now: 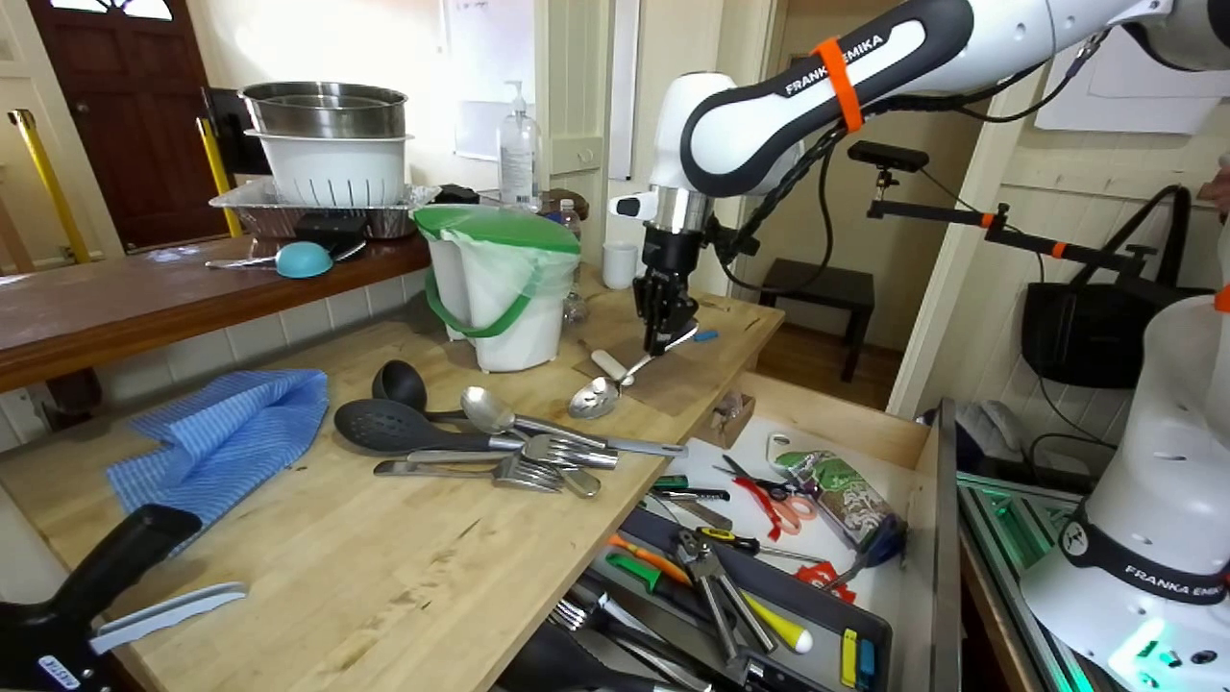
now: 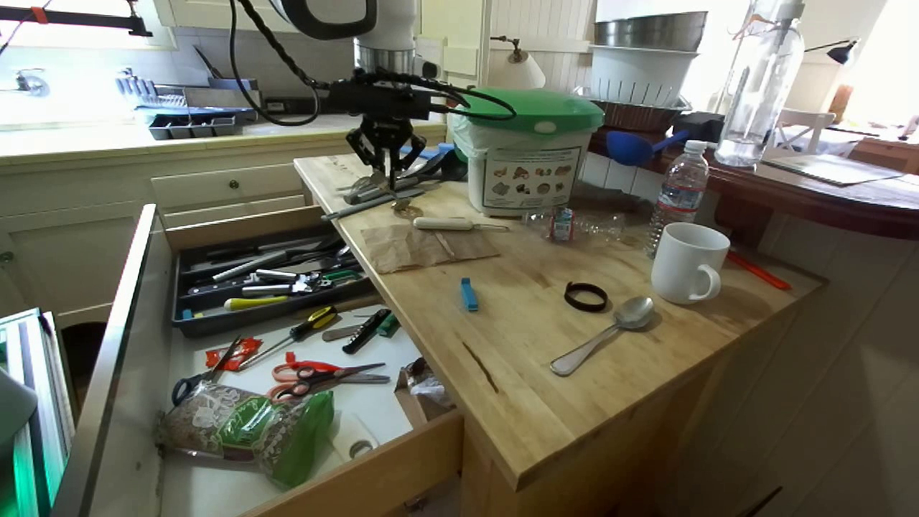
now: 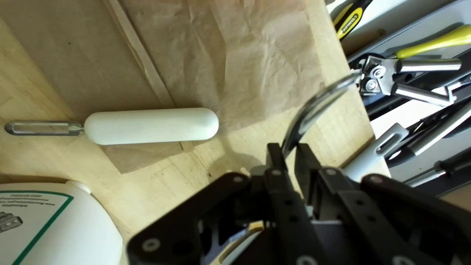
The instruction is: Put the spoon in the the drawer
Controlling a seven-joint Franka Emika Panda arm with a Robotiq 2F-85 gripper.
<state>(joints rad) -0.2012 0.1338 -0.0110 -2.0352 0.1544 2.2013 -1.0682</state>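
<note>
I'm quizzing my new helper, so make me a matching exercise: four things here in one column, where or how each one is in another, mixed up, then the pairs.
1. Gripper
2. Drawer
3. Peeler
4. Bucket

a. topped by a green lid
b. partly on brown paper
c. closed on a spoon
d. pulled open

Pairs: 1-c; 2-d; 3-b; 4-a

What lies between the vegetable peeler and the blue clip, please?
In an exterior view, the brown paper lies there, then a strip of workbench before the blue clip.
</note>
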